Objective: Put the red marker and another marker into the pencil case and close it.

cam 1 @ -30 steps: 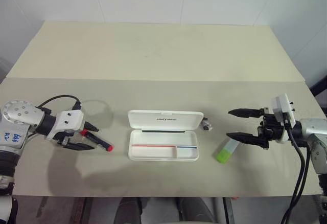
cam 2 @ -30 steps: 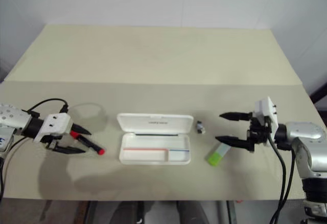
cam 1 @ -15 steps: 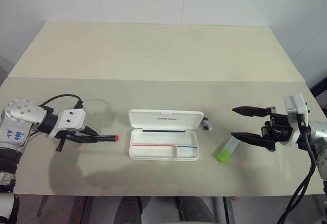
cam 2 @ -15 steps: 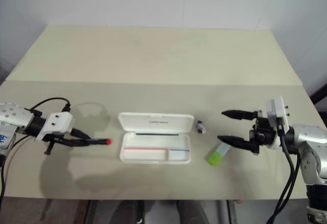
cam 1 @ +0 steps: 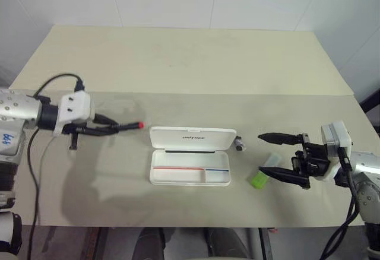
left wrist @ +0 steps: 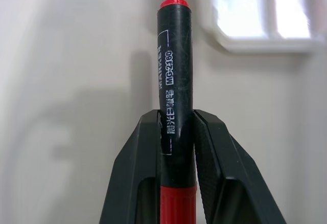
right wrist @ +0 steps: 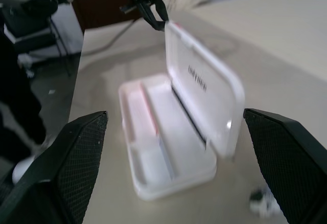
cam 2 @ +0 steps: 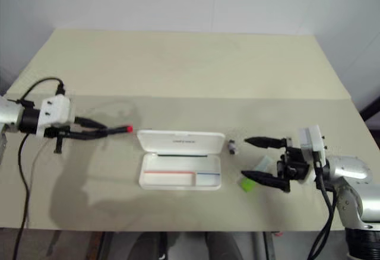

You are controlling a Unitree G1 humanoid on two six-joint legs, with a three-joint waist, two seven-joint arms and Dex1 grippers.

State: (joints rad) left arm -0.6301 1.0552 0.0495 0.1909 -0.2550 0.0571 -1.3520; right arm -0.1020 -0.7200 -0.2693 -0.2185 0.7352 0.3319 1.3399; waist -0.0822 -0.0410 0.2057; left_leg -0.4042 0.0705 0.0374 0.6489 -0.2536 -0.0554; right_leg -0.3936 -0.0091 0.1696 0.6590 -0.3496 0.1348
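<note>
Beige table (cam 1: 178, 64) under everything. Open pencil case (cam 1: 190, 165) lying flat between the two grippers, lid tipped back, nearer the right one. Left gripper (cam 1: 116, 129) raised off the table, fingers (left wrist: 138, 173) pinched narrow on the red marker (cam 1: 127, 127), red end poking past the fingertips toward the case lid. Right gripper (cam 1: 285, 158) low over the table, jaws spread wide, holding nothing. Another marker (cam 1: 263, 173), green cap toward the near edge, lying just beside the right fingertips. Small dark-and-white object (cam 1: 240, 145) resting by the case's corner, between case and right gripper.
</note>
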